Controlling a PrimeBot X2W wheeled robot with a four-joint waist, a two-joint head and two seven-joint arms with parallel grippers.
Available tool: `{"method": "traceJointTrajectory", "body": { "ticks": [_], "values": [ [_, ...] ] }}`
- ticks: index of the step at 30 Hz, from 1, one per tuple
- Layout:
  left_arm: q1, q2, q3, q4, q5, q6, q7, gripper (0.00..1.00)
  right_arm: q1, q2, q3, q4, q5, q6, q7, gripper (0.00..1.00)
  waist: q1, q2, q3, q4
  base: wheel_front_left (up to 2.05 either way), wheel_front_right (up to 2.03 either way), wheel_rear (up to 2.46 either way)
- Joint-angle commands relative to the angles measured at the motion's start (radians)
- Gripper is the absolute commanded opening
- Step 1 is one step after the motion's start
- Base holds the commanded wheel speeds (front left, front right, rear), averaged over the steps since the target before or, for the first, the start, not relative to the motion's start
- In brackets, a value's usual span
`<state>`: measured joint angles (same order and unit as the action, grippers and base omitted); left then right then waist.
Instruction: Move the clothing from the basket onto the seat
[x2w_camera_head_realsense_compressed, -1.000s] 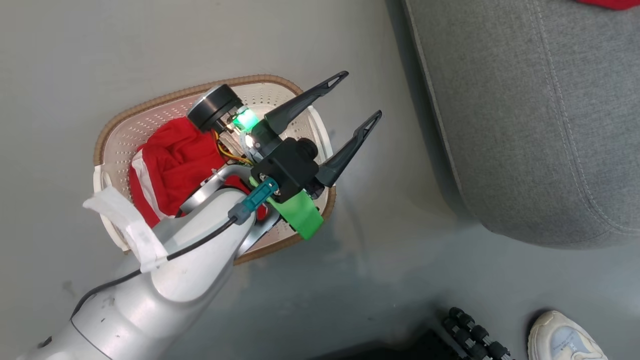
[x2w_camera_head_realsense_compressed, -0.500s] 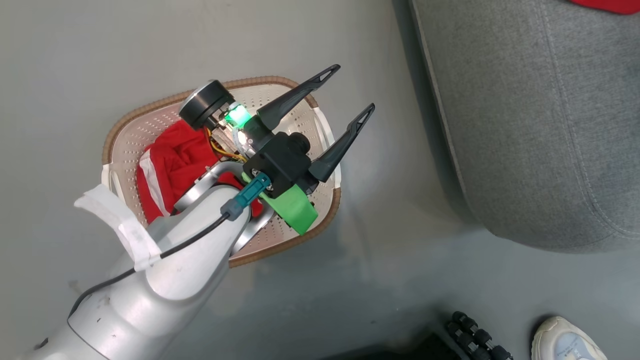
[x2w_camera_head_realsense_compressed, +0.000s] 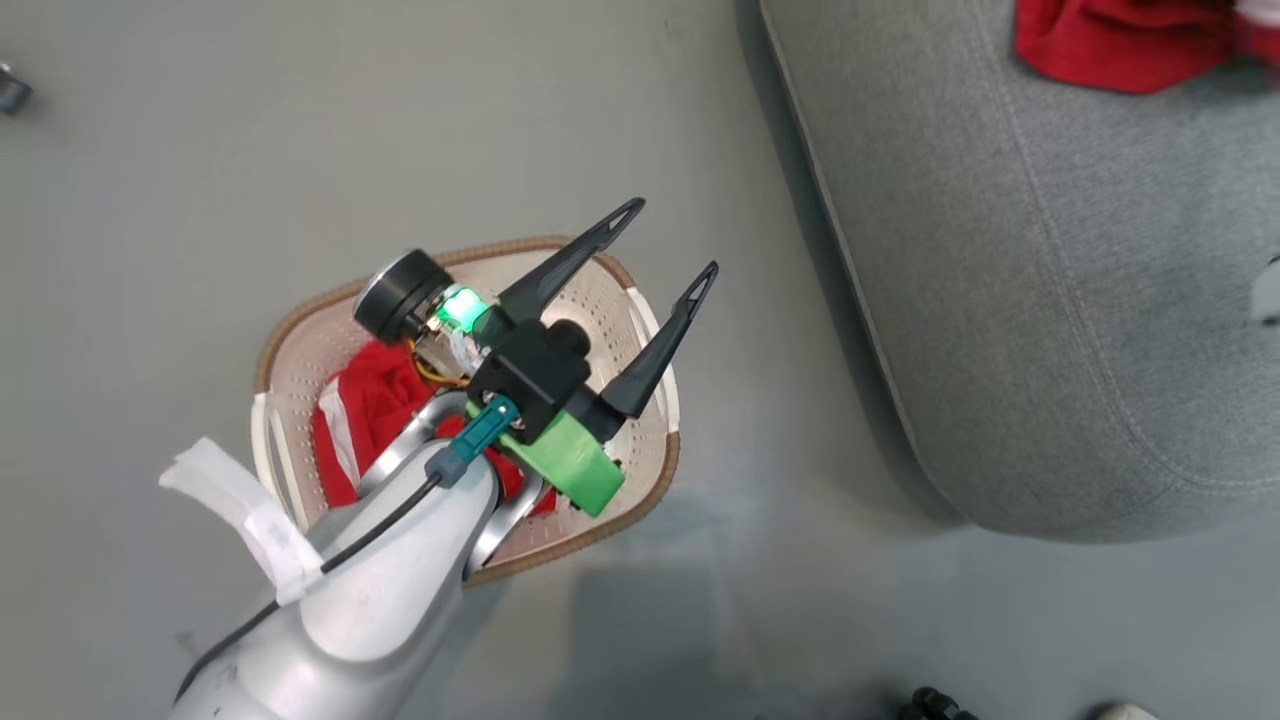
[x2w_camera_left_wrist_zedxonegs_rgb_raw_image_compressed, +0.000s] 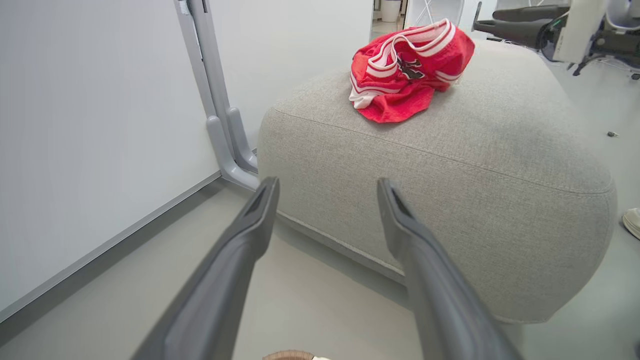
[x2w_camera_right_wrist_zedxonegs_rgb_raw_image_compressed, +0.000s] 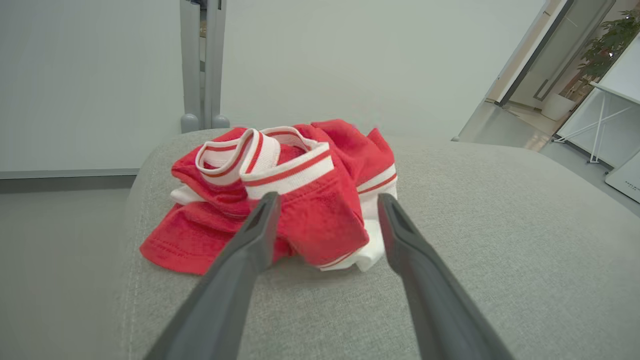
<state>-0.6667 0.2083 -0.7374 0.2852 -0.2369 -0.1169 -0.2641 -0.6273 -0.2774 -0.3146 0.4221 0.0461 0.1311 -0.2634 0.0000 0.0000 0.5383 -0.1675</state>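
Nearest the head camera, the pale left forearm (x2w_camera_head_realsense_compressed: 380, 600) rises from the lower left, a strip of white tape and a black cable on it. It ends in the left gripper (x2w_camera_head_realsense_compressed: 671, 238), whose two dark fingers stand wide apart with nothing between them. The gripper hangs above the basket (x2w_camera_head_realsense_compressed: 610, 320), which sits on the grey floor (x2w_camera_head_realsense_compressed: 200, 200). One red garment (x2w_camera_head_realsense_compressed: 375, 410) with a white stripe lies bunched inside the basket, partly hidden by the wrist. To the right of the basket, across a strip of bare floor, is the seat (x2w_camera_head_realsense_compressed: 1050, 300), its rounded corner turned toward the basket. Farther along the seat's top lies the second red garment (x2w_camera_right_wrist_zedxonegs_rgb_raw_image_compressed: 310, 220), crumpled, with its white-and-red banded trim uppermost. The left wrist view shows a dark print on it, too small to read. In the right wrist view the right gripper (x2w_camera_right_wrist_zedxonegs_rgb_raw_image_compressed: 328, 200) points at this heap from close by, its fingers spread and clamping nothing. Whether the tips touch the cloth I cannot tell from this angle. Behind the seat stands a white wall panel (x2w_camera_left_wrist_zedxonegs_rgb_raw_image_compressed: 100, 100) with a grey post (x2w_camera_left_wrist_zedxonegs_rgb_raw_image_compressed: 222, 135) running down to the floor beside the seat's far corner.
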Motion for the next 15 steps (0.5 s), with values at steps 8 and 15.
{"method": "traceJointTrajectory", "body": {
  "ticks": [8, 15],
  "values": [
    [0.144, -0.020, 0.094, -0.004, -0.017, 0.019, -0.001, 1.00, 0.172, 0.057, 0.132, -0.143, 0.025, -0.001, -0.002, 1.00, 0.0000, 0.0000, -0.202, 0.087, 0.00, 0.00, 0.00],
    [0.246, -0.035, 0.203, -0.005, -0.022, 0.029, -0.001, 1.00, 0.244, 0.105, 0.227, -0.211, 0.048, -0.001, -0.002, 1.00, 0.0000, 0.0000, -0.281, 0.172, 0.00, 0.00, 0.00]
  ]
}}
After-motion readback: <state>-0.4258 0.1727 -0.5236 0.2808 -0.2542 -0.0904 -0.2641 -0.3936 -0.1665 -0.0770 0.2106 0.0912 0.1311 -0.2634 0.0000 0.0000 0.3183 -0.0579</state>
